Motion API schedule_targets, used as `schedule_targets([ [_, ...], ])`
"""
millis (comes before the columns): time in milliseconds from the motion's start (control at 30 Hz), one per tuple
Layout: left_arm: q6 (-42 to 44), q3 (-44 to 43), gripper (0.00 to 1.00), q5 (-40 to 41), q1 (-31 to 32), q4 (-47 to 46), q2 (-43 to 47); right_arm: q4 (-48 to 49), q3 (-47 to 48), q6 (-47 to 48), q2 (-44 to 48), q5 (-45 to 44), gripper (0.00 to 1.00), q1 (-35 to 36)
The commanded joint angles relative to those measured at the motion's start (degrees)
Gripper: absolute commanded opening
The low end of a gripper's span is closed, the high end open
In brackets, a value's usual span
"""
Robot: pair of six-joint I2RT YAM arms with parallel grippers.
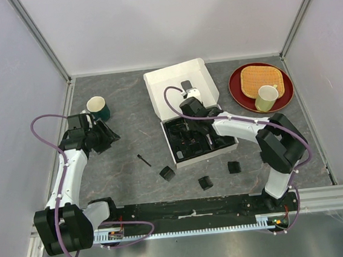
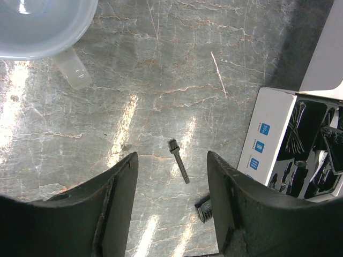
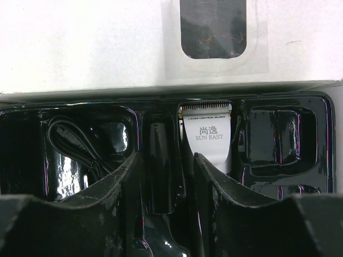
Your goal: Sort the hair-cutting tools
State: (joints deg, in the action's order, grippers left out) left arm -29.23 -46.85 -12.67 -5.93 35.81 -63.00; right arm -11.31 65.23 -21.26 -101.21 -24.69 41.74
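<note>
The slim black clipper with its silver head [image 3: 206, 136] lies in the black tray insert [image 1: 199, 153] of the white box; a coiled cord [image 3: 69, 145] lies in the tray's left pocket. My right gripper [image 1: 189, 107] [image 3: 166, 158] is low over the tray, jaws apart on either side of a glossy black ridge [image 3: 159, 166]. The thin brush [image 1: 143, 161] [image 2: 179, 160] lies on the table. Three black comb guards [image 1: 167, 173], [image 1: 206, 183], [image 1: 234, 167] lie in front of the box; one comb guard [image 2: 204, 208] shows in the left wrist view. My left gripper [image 1: 103, 137] [image 2: 171, 158] is open and empty above the brush.
The white box lid [image 1: 179, 85] stands open behind the tray; the box side [image 2: 265, 136] is right of the left gripper. A green cup [image 1: 98, 107] [image 2: 37, 21] stands at back left. A red plate [image 1: 238, 91] with a woven mat and a pale cup [image 1: 266, 97] is at back right.
</note>
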Motion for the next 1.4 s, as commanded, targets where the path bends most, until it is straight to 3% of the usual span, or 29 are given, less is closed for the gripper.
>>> schedule_targets([
  [0, 1.64, -0.17, 0.61, -1.92, -0.31, -1.8, 0.34, -1.08, 2.35, -0.72, 3.03, 1.75, 0.5, -0.43],
  [200, 1.64, -0.17, 0.61, -2.01, -0.31, -1.8, 0.34, -1.78, 2.62, -1.33, 4.09, 4.29, 0.36, -0.52],
  [467, 1.72, -0.17, 0.61, -1.92, -0.39, -1.8, 0.42, -9.51, 6.04, -2.82, 1.54, 7.11, 0.26, -0.69],
  [1233, 1.72, -0.17, 0.61, -2.28, -0.66, -1.8, 0.25, -10.57, 6.57, -2.74, -2.16, 5.79, 0.17, -1.57],
  [1367, 1.72, -0.17, 0.61, -2.36, -0.66, -1.8, 0.25, -9.17, 6.75, -1.95, 1.27, 7.19, 0.23, -1.48],
])
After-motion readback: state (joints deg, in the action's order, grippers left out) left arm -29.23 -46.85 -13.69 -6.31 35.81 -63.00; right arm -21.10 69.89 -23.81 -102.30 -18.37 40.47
